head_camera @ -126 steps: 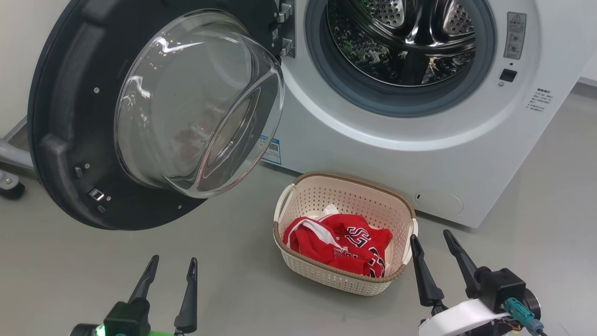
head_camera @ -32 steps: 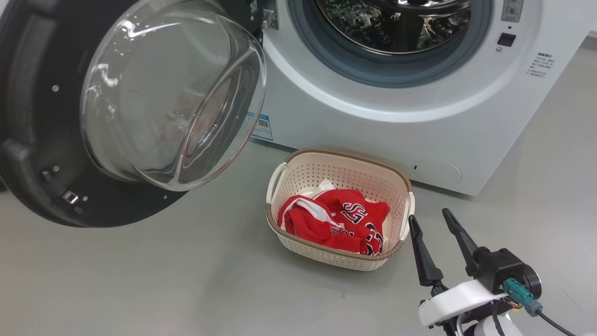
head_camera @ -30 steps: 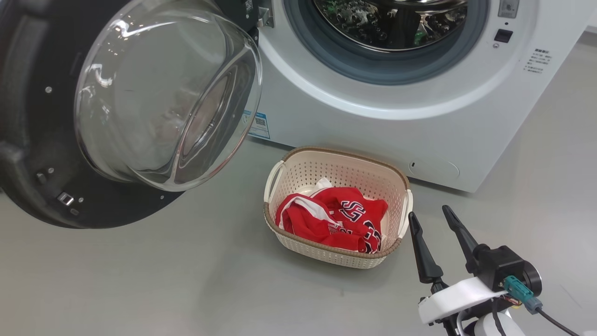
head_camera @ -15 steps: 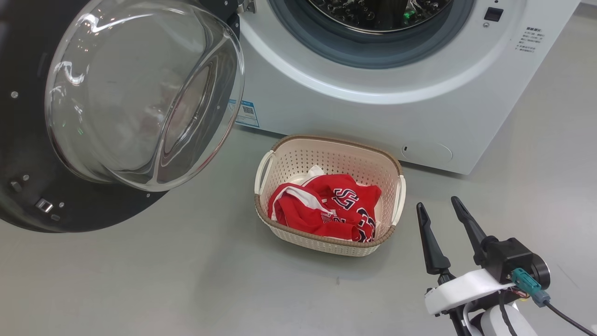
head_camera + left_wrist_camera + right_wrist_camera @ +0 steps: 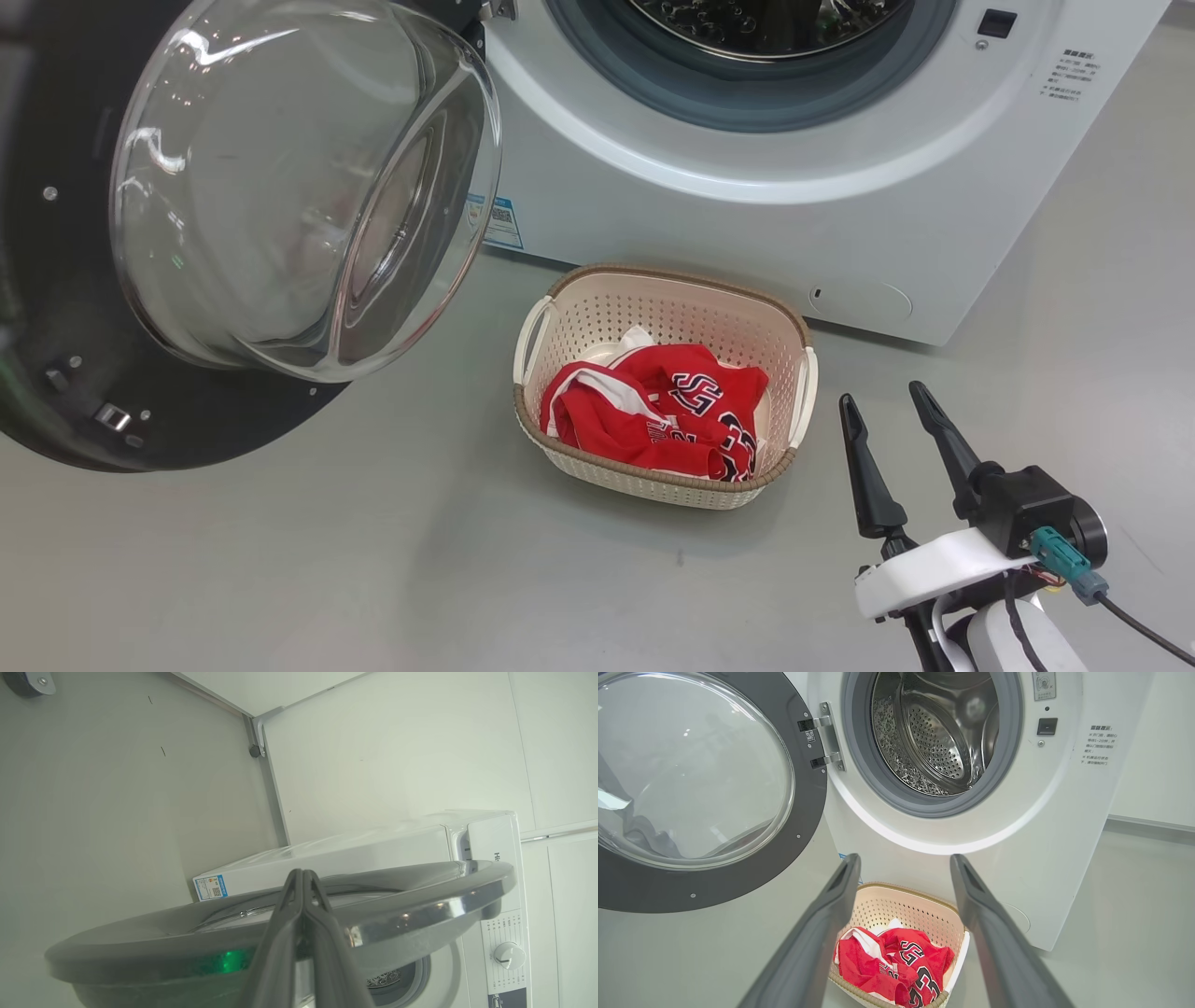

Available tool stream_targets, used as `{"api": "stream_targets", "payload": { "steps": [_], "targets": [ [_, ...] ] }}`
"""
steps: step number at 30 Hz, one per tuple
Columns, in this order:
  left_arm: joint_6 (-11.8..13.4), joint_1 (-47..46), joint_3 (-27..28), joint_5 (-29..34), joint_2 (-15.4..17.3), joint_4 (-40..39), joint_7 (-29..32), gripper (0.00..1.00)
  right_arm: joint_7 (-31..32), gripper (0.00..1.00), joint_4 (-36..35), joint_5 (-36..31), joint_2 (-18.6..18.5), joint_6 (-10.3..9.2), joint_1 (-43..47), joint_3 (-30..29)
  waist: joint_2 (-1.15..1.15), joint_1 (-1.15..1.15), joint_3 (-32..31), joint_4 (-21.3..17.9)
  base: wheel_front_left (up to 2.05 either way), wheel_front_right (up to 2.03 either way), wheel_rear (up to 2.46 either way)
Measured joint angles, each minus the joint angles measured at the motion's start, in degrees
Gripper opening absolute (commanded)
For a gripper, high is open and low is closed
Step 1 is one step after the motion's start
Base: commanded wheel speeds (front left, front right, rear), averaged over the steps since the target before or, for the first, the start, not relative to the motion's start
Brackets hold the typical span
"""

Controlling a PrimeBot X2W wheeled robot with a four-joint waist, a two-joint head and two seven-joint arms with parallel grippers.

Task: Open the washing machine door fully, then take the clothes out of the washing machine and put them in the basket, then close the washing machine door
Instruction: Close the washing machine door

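The washing machine (image 5: 747,215) shows a bare drum, the washing machine door (image 5: 261,205) stands wide, and the basket (image 5: 653,481) before it holds the clothes (image 5: 653,415), so closing seems the step in hand. The left gripper (image 5: 302,876), fingers pinched together and empty at the door's rim, should push it shut; the right gripper (image 5: 881,393) hangs spread wide beside the basket.

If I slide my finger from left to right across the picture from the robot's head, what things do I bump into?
The washing machine door → basket with red clothes inside → right gripper.
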Motion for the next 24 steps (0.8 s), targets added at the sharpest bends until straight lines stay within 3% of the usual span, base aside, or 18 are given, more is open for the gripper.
{"api": "stream_targets", "payload": {
  "steps": [15, 24],
  "targets": [
    [-7.37, 0.99, 0.09, -6.75, -2.11, -0.55, 9.88, 0.0, 0.0, 1.0, 0.0, -0.38, -0.03, 0.15, -0.01, -0.66, 0.0, 0.0, 0.51, 0.39, 0.0, 0.0, 0.0],
    [-9.36, 3.91, -0.55, -7.62, -3.69, -3.59, 15.0, 0.0, 0.0, 1.0, -0.03, -0.51, -0.02, 0.3, -0.01, -1.14, 0.0, 0.0, 0.34, 0.38, 0.0, 0.0, 0.0]
  ]
}}
